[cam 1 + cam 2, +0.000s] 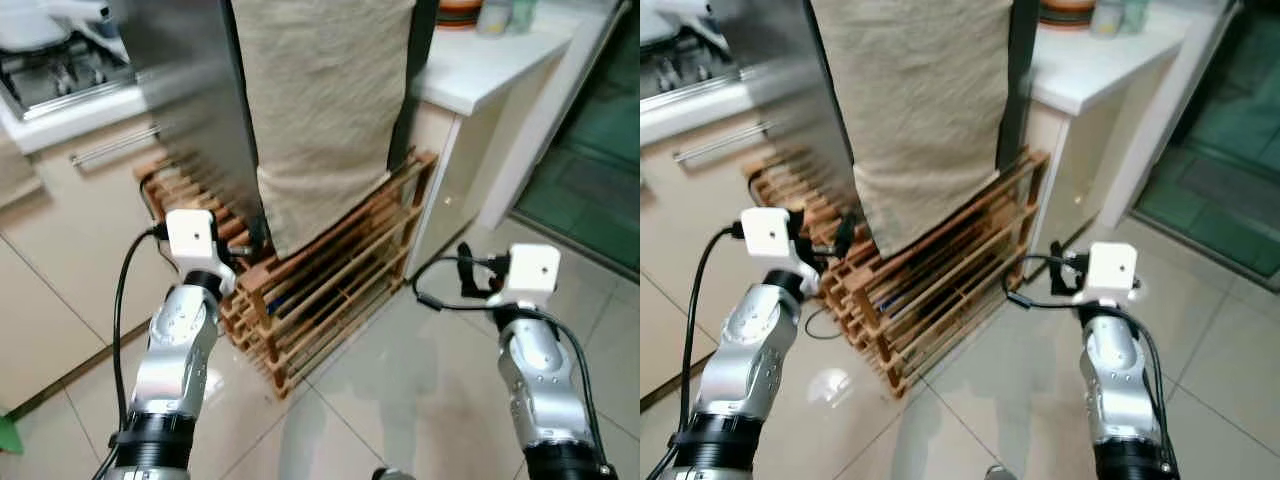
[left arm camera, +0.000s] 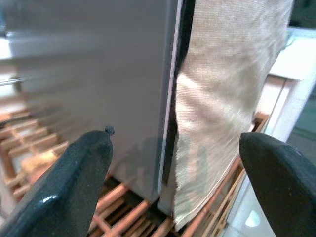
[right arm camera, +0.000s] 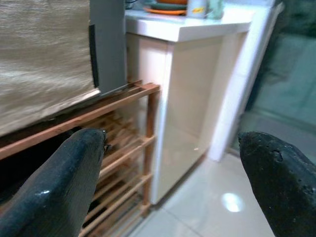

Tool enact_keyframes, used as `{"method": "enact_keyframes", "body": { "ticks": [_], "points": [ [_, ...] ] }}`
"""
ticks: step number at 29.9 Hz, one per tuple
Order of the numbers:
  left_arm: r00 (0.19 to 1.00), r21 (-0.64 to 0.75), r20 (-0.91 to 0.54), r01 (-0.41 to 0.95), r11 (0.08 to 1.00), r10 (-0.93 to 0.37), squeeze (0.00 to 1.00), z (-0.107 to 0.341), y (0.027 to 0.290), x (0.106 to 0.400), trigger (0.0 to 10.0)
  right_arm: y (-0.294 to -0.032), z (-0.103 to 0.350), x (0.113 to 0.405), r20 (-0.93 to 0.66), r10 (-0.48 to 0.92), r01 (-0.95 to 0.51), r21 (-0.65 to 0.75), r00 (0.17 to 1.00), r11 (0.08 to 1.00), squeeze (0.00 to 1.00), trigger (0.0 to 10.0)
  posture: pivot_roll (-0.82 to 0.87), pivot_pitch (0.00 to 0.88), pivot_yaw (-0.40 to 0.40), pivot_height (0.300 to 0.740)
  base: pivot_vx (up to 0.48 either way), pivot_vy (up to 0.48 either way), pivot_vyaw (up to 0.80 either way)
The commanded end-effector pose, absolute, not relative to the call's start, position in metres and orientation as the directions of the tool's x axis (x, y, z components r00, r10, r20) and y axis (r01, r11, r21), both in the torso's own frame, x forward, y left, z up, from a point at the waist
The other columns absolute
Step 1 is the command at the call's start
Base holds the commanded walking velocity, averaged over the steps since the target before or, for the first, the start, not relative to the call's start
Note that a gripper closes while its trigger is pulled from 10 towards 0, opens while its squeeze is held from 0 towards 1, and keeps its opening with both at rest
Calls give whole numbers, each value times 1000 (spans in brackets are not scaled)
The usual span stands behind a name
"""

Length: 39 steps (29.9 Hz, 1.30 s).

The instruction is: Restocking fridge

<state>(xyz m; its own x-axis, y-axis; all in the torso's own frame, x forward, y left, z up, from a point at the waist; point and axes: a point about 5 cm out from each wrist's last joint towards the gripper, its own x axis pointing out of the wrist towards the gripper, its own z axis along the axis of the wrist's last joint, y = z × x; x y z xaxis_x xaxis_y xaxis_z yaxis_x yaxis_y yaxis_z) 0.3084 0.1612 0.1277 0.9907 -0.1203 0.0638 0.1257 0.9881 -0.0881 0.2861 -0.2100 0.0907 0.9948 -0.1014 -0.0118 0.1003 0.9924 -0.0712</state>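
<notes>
A grey steel fridge (image 1: 190, 100) stands shut on a low wooden slatted rack (image 1: 330, 290), and a beige cloth (image 1: 320, 110) hangs down over its side. My left gripper (image 2: 174, 138) is open and empty, held close to the fridge's lower edge where the steel front meets the cloth (image 2: 222, 98). Further right, over the tiled floor, my right gripper (image 3: 172, 134) is open and empty too. It faces the rack's corner (image 3: 148, 94) and the cabinet beside it.
A white counter (image 1: 480, 70) with dishes on it stands right of the fridge, above a cream cabinet (image 3: 187, 108). A stove (image 1: 60, 70) and a drawer handle (image 1: 115, 145) are at the left. Pale floor tiles (image 1: 400, 380) lie ahead, and a darker green floor (image 1: 600, 170) lies at the right.
</notes>
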Motion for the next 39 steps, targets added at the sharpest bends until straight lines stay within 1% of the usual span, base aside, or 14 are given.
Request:
{"method": "enact_keyframes", "body": {
  "ticks": [1,8,14,16,21,25,30,34,38,39],
  "points": [
    [993,-67,61,102,993,-98,0,128,170,308,10000,-200,92,290,-3,-74,74,-69,997,995,0,10000,-84,0,60,740,0,450,-763],
    [993,-84,52,111,990,-107,0,128,169,308,10000,-200,88,287,-12,-79,78,-63,997,995,0,10000,-87,0,63,740,0,469,-753],
    [991,-26,55,126,992,-125,0,129,164,311,10000,-201,87,286,-19,-82,81,-63,996,995,0,10000,-89,0,65,740,0,438,-752],
    [992,-23,46,119,993,-118,0,129,164,312,10000,-202,87,286,-15,-91,90,-66,996,994,0,10000,-92,0,66,740,0,0,-756],
    [992,-60,65,113,992,-109,0,131,163,313,10000,-205,89,285,-4,-102,101,-77,995,992,0,10000,-99,0,66,740,0,0,0],
    [992,-62,73,106,992,-102,0,135,161,315,10000,-205,91,286,6,-102,102,-86,995,991,0,10000,-100,0,64,740,0,0,0],
    [993,-76,85,93,993,-87,0,147,151,326,10000,-203,96,288,24,-100,101,-89,995,991,0,10000,-95,0,55,740,0,0,0],
    [991,-80,78,115,990,-109,0,158,141,345,10000,-199,99,290,35,-91,94,-86,995,992,0,10000,-103,0,65,740,0,0,0],
    [988,-67,81,139,988,-133,0,160,139,347,10000,-199,100,290,42,-93,97,-84,995,992,0,10000,-104,0,69,740,0,0,0],
    [986,-66,78,155,986,-150,0,160,135,348,10000,-199,100,290,43,-94,98,-83,995,992,0,10000,-104,0,70,740,0,0,0]
  ]
}}
